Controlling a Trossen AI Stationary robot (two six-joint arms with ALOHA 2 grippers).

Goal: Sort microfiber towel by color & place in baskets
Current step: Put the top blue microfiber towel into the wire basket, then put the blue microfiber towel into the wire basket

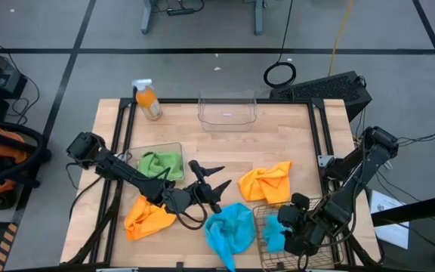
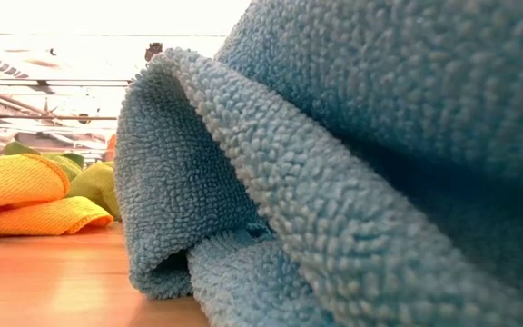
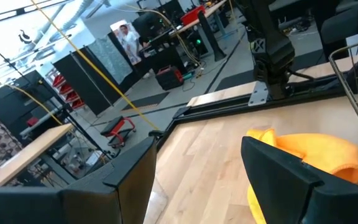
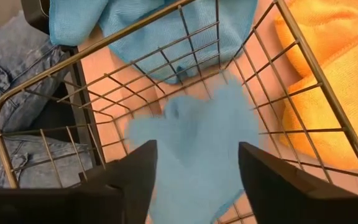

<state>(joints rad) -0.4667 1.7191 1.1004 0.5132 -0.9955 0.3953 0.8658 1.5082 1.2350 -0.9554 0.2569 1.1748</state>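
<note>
My right gripper (image 4: 194,186) hangs open over the bronze wire basket (image 1: 259,215) at the table's near right. A blue towel (image 4: 194,149) shows blurred below and between its fingers, inside the basket. A second blue towel (image 1: 229,230) lies crumpled on the table left of the basket and fills the low view (image 2: 334,163). A green towel (image 1: 161,165) lies in a clear tub (image 1: 178,147). One orange towel (image 1: 266,183) lies beyond the basket, another (image 1: 148,217) at the near left. My left gripper (image 1: 214,177) stands open and level mid-table, holding nothing.
An empty clear tub (image 1: 226,109) stands at the far edge, with an orange spray bottle (image 1: 148,100) to its left. Black frame rails (image 1: 319,143) run along the table's sides. Bare wood lies between the far tub and the towels.
</note>
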